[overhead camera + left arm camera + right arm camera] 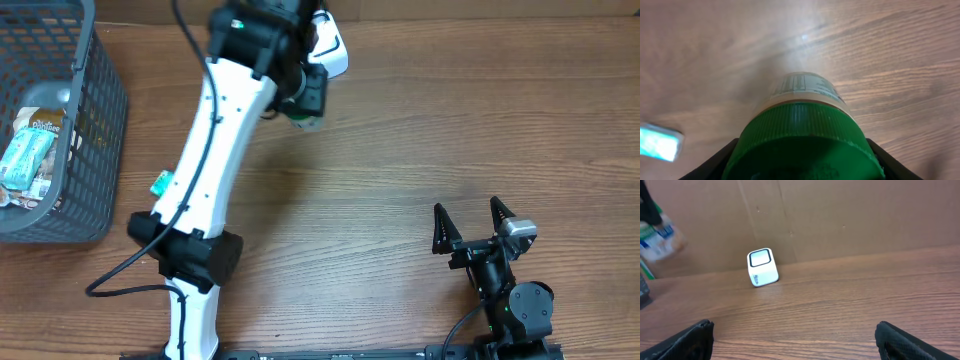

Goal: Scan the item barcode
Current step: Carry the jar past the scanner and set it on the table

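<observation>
The item is a jar with a ribbed green lid (805,135) and a pale printed label (802,86). My left gripper (802,167) is shut on it, one dark finger (715,164) on each side of the lid. From overhead, the left gripper (300,92) holds the jar (303,118) above the far middle of the table. It hangs just below the white scanner (333,48), a small cube with a dark window (762,267) standing against the cardboard wall. My right gripper (468,222) rests open at the near right, nothing between its fingers (690,340).
A grey wire basket (95,120) with several packets stands at the far left. A small teal packet (160,185) lies on the wood beside the left arm, and in the left wrist view it is a blurred packet (659,142). A cardboard wall (850,215) backs the table.
</observation>
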Action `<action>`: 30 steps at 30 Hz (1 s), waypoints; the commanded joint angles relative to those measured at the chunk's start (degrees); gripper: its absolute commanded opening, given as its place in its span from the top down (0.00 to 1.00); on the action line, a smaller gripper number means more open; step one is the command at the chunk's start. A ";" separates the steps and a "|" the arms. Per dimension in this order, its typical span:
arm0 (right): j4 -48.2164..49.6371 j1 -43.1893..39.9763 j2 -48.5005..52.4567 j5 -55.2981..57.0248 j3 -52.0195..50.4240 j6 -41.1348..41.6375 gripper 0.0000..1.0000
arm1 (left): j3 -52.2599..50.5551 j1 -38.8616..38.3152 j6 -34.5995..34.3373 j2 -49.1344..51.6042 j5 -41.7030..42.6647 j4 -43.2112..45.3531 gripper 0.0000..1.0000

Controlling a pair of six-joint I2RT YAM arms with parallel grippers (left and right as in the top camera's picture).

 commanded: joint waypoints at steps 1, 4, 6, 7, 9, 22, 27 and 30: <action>0.28 -0.11 -0.09 -0.33 -0.59 0.00 0.00 | -5.42 -2.03 -9.77 -1.36 -0.92 2.19 0.82; 0.28 -0.11 -0.09 -0.33 -0.59 0.00 0.00 | -10.69 -3.48 -13.27 -1.36 -0.90 5.25 0.79; 0.28 -0.11 -0.09 -0.33 -0.59 0.00 0.00 | -14.05 -4.24 -16.39 -1.36 -0.92 7.02 0.80; 0.28 -0.11 -0.09 -0.33 -0.59 0.00 0.00 | -16.04 -4.70 -17.92 -1.36 -0.92 8.17 0.80; 0.28 -0.11 -0.09 -0.33 -0.59 0.00 0.00 | -19.50 -5.40 -20.04 -1.36 -0.90 10.27 0.81; 0.28 -0.11 -0.09 -0.33 -0.59 0.00 0.00 | -39.65 -10.08 -29.14 -1.36 -0.90 29.24 0.80; 0.28 -0.11 -0.09 -0.33 -0.59 0.00 0.00 | -42.07 -11.02 -29.40 -1.36 -0.92 32.81 0.70; 0.31 -0.11 -0.09 -0.33 -0.59 0.00 0.00 | -42.84 -11.37 -29.38 -1.36 -0.92 33.24 0.18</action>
